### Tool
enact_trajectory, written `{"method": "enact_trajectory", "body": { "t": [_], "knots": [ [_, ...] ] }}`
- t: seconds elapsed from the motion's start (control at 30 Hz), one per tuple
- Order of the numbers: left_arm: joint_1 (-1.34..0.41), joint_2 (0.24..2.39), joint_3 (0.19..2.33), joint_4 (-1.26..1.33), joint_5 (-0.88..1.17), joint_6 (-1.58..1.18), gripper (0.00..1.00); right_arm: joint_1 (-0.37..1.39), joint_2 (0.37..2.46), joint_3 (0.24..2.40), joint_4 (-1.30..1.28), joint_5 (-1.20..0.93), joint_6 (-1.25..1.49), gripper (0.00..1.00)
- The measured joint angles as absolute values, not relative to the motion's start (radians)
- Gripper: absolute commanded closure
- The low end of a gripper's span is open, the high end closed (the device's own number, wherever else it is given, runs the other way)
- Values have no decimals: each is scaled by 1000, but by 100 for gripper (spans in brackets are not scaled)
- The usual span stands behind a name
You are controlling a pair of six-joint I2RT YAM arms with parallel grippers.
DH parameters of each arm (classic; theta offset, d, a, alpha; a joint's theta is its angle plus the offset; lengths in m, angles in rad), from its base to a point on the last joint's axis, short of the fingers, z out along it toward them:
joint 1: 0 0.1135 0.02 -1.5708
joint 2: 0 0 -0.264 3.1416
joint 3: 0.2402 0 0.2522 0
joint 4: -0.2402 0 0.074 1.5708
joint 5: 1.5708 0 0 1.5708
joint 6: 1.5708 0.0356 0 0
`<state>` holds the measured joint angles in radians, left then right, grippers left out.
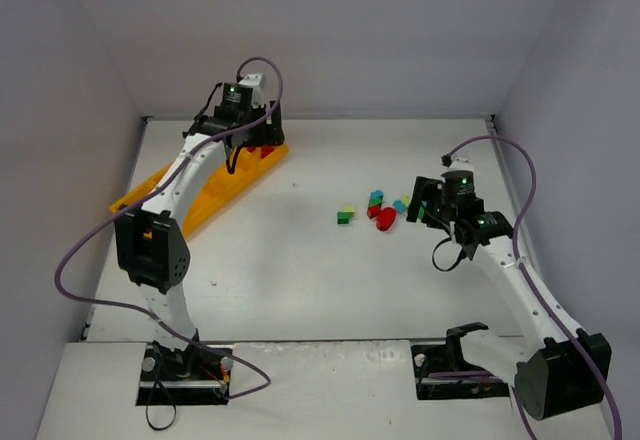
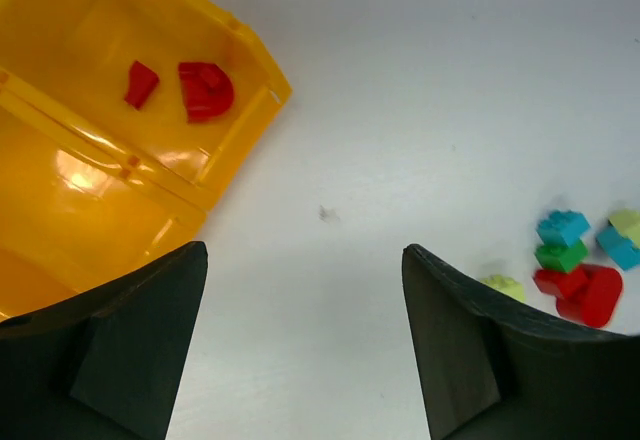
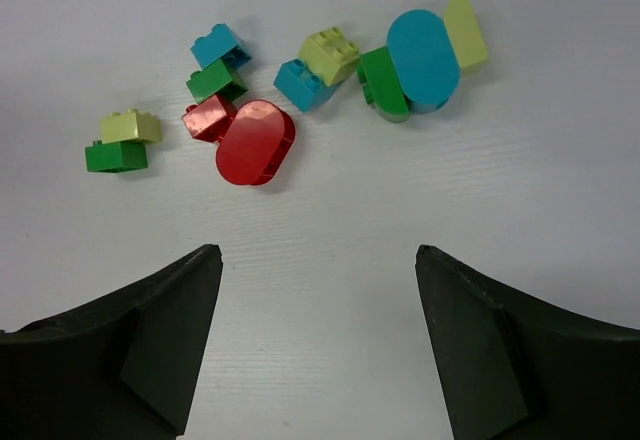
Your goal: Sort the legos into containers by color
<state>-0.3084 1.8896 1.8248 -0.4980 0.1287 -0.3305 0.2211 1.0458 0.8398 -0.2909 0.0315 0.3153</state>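
The right gripper [image 3: 318,260] is seen with its jaws spread and nothing between them, above the white table [image 1: 300,270]. The loose legos [image 3: 255,140] are scattered just ahead, at its 12 o'clock: red, green, blue and yellow-green pieces, several touching. Farther off, at the table's 10 o'clock, the yellow-orange tray [image 2: 60,200] is laid. The left gripper [image 2: 305,250] is parted and empty near the tray's far end, where two red pieces [image 2: 205,90] are lodged in one compartment.
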Motion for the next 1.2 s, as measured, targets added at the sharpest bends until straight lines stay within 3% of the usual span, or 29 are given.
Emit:
{"method": "enact_trajectory", "body": {
  "t": [0.33,0.5,0.77,0.9,1.2],
  "knots": [
    [-413,1703,1508,-489,177,-373,27,302,1239,840,-199,22,406,25],
    [-510,1689,1472,-487,156,-368,27,302,1272,837,-186,25,451,25],
    [-720,1800,1605,-444,150,-376,27,209,1224,823,-188,17,472,25],
    [-783,1923,1702,-417,124,-409,27,106,1130,829,-215,22,465,25],
    [-920,2211,1917,-420,15,-443,27,60,982,868,-268,37,449,22]
  ]
}}
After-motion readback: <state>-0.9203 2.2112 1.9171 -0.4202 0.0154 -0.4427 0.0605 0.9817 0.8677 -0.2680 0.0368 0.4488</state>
